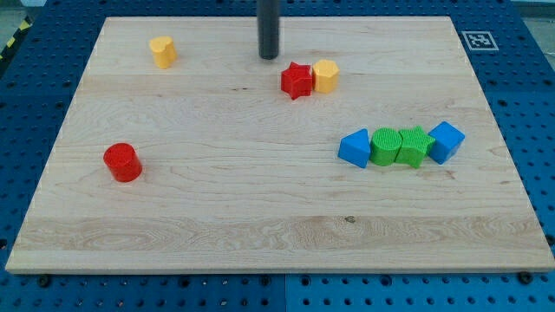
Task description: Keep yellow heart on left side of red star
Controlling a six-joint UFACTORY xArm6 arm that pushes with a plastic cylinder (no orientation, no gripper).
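While blue pegboard (520, 104) surrounds wooden board (260, 208), my tip (269, 56) near red star (297, 81)

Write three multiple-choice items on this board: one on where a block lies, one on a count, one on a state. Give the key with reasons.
1. Where does the yellow heart lie relative to the red star?
A. To the view's left of it
B. To the view's right, touching it
C. Below it, near the view's bottom

2. How many green blocks are on the board?
A. One
B. Two
C. Four

3. How does my tip stand to the red star?
A. Pressed onto its right side
B. Apart from it, up and to the view's left
C. Resting on the red cylinder

Key: 1 A, the heart sits near the top left corner, well left of the star. 2 B, two green blocks sit side by side between two blue ones. 3 B, bare wood shows between the tip and the star.
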